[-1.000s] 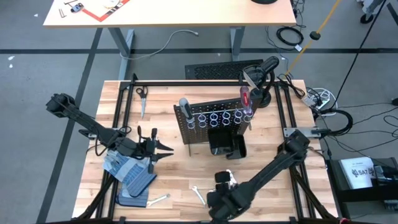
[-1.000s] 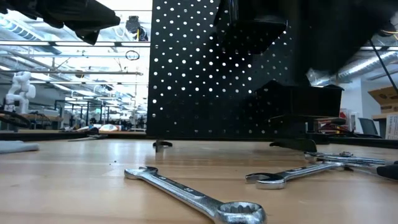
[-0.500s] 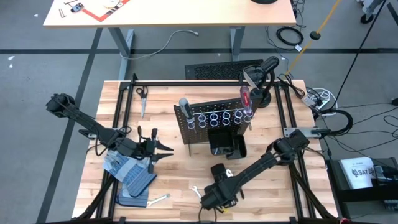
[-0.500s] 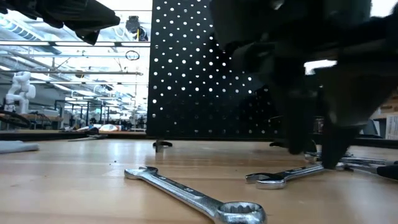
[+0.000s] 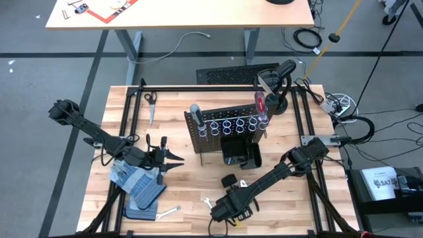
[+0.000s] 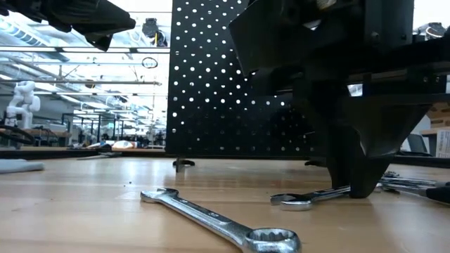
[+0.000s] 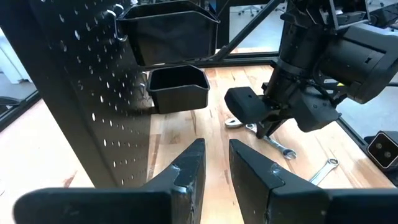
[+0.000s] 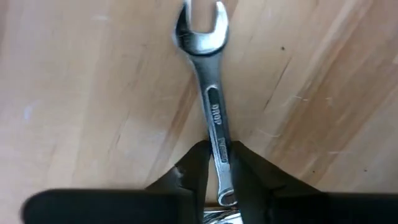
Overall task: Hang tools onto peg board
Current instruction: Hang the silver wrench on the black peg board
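Observation:
A silver wrench (image 8: 214,106) lies flat on the wooden table near its front edge. My right gripper (image 8: 222,171) is shut on it, fingers down at the table in the low view (image 6: 355,184). A second silver wrench (image 6: 218,223) lies flat to its left (image 5: 170,211). The black peg board (image 5: 228,125) stands upright mid-table, with a grey-handled screwdriver (image 5: 195,111) and a red-handled one (image 5: 261,104) standing in its silver rings. My left gripper (image 5: 173,160) hovers left of the board, slightly open and empty. My right gripper pinches the wrench's shaft near its ring end (image 8: 221,152) between its two fingers. The fingers (image 6: 358,176) come from above, pointing down, one on each long side of the shaft. The wrench lies flat on the table, its open end (image 8: 200,28) pointing away from the gripper.
The board's black bins (image 7: 177,87) face the table's near side. Blue-grey gloves (image 5: 129,173) and a blue-grey ribbed mat (image 5: 147,198) lie at front left. Scissors (image 5: 151,99) lie at far left. More silver tools (image 6: 401,181) lie right of the held wrench.
My right gripper has come down from above until its fingers stand at the table around the wrench's shaft.

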Robot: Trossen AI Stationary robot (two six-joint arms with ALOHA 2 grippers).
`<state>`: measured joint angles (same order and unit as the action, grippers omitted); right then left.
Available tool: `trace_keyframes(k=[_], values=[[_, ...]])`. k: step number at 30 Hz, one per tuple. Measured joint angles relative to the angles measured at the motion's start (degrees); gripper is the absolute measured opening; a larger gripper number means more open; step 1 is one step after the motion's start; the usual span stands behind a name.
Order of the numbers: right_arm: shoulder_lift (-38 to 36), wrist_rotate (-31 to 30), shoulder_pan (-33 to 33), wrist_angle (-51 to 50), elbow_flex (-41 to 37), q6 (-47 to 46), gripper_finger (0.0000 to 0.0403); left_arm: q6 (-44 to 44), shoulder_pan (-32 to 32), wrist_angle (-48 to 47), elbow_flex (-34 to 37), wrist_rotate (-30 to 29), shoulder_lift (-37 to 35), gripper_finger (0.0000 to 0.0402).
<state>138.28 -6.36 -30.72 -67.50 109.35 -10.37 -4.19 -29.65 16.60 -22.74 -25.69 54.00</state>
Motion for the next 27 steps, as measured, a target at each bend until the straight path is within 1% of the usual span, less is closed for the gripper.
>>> trace_keyframes(k=[2, 3, 9, 14, 20, 23, 27], values=[[0.00, 0.26, 0.00, 0.40, -0.08, 0.15, 0.0017, -0.02, 0.00, -0.01, 0.00, -0.01, 0.00, 0.0082], [0.00, 0.25, -0.02, 0.45, -0.08, 0.12, 0.0009, -0.01, 0.01, 0.00, 0.00, -0.02, 0.00, 0.0082], [-0.17, 0.04, -0.33, 0.43, -0.15, -1.11, 0.0002, 0.00, 0.02, 0.00, 0.00, -0.02, 0.00, 0.0082], [-2.02, -0.85, -1.00, 1.11, -0.51, -2.72, 0.0000, 0.00, 0.00, 0.00, 0.00, -0.02, 0.00, 0.0082], [-5.35, -4.71, -1.82, 3.86, -0.77, -5.12, 0.0001, 0.00, 0.01, 0.02, 0.00, -0.02, 0.00, 0.0082], [-7.40, -5.34, -2.03, 3.93, -0.64, -5.47, 0.0001, 0.02, 0.01, 0.00, 0.00, -0.02, -0.01, 0.0082], [-8.35, -6.76, -2.19, 5.95, -0.58, -5.56, 0.0001, 0.02, 0.00, 0.00, 0.00, -0.03, 0.00, 0.0082]])
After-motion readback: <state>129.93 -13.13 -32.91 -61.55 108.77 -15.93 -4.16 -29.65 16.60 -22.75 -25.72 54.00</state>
